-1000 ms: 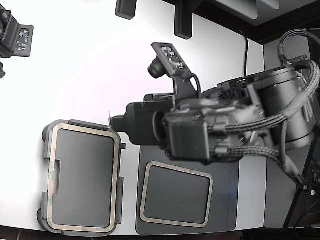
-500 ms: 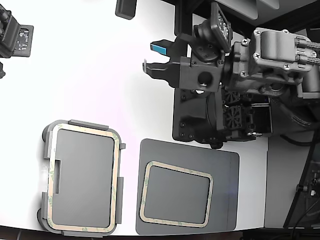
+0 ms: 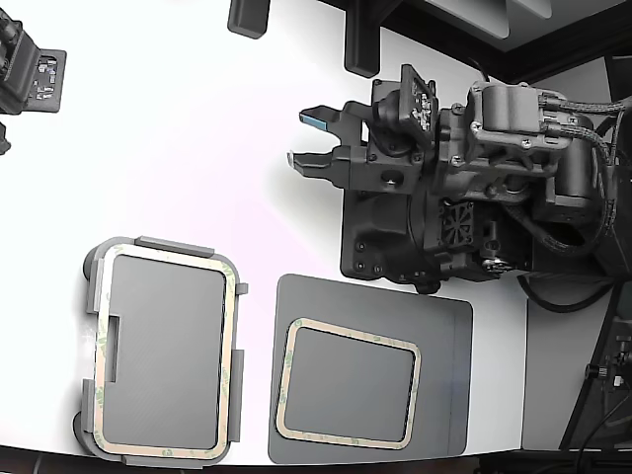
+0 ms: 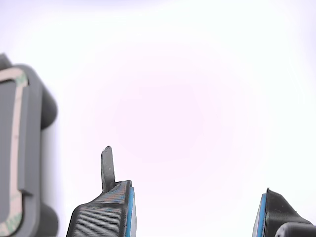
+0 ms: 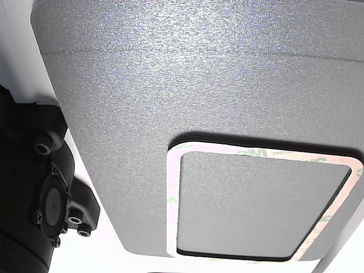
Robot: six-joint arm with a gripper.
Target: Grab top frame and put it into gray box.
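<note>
Two lookalike tan frames show in the exterior view. One frame (image 3: 233, 346) lies inside the light gray box (image 3: 163, 351) at the lower left. The other frame (image 3: 283, 385) lies on a darker gray mat (image 3: 444, 326) to the box's right, and also shows in the other view (image 5: 173, 199). My gripper (image 3: 308, 138) is open and empty, over the white table well above the mat, pointing to the exterior view's left. In the wrist view the gripper (image 4: 192, 217) shows two spread blue-padded fingers (image 4: 106, 212), with a corner of the box (image 4: 35, 123) and its frame (image 4: 16, 133) to one side.
The black arm base (image 3: 434, 227) stands just above the mat. A small black device (image 3: 35, 79) sits at the exterior view's upper left, and black stands (image 3: 360, 39) rise at the table's far edge. The table's front edge runs just below the box and mat.
The arm has pulled back from over the box's right edge and the mat to the upper right. The gripper is open and empty throughout. Both frames lie where they were.
</note>
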